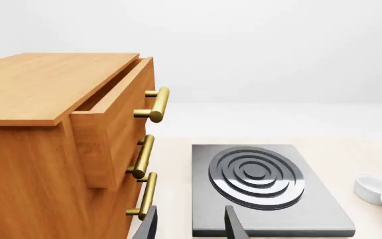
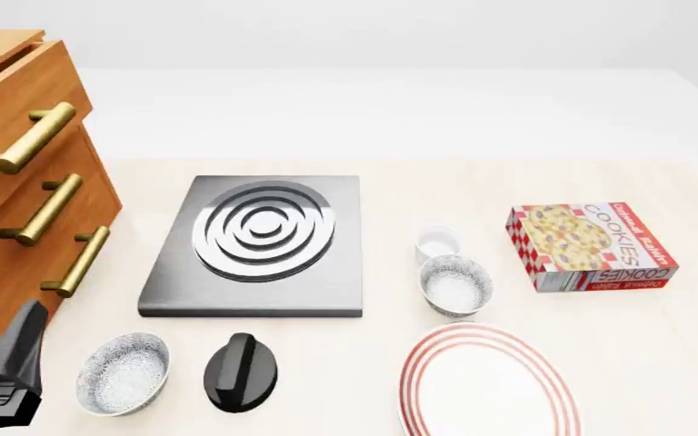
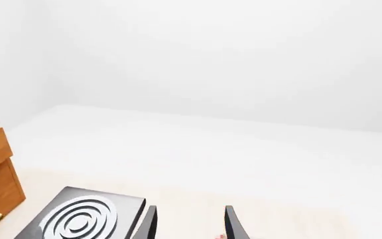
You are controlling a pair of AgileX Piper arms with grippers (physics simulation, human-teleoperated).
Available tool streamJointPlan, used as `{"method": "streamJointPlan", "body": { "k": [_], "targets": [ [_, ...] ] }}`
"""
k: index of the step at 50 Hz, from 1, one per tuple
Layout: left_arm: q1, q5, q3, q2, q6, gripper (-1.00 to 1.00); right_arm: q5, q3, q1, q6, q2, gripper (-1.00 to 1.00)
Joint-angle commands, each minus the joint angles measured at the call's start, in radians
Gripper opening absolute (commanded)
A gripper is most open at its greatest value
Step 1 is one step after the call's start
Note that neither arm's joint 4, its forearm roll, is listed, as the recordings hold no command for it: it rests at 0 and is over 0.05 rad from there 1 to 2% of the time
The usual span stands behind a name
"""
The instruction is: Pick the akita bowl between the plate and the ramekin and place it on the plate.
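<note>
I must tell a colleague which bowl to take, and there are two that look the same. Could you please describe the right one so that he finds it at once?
Find the cookie box on the table's right side. Left of it, the big red-ringed plate lies at the near edge, with a tiny white cup farther back. The bowl sits between these two; its twin stands far left beside a black knob.

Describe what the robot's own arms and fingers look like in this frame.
Little of them shows. In each wrist view two slim, flat, dark grey fingers taper upward from the bottom edge, matte and unmarked; the right gripper's fingers look the same. In the front view the left arm appears as an angular dark grey to black block at the lower left corner. No cables or labels are visible.
</note>
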Motion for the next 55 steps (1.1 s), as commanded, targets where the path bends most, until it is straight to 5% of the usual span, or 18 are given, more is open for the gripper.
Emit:
{"method": "streamJointPlan", "body": {
  "k": [1,21,30,38,55],
  "targets": [
    [0.000,0.000,0.000,0.000,0.000,1.00,0.118,-0.231,0.041,-0.022,0.175,1.00],
    [0.000,0.000,0.000,0.000,0.000,1.00,0.320,-0.457,0.189,-0.042,0.461,1.00],
    [0.000,0.000,0.000,0.000,0.000,1.00,0.345,-0.485,0.157,-0.070,0.510,1.00],
    [0.000,0.000,0.000,0.000,0.000,1.00,0.370,-0.496,0.177,0.002,0.575,1.00],
    [0.000,0.000,0.000,0.000,0.000,1.00,0.389,-0.429,0.086,0.075,0.621,1.00]
  ]
}}
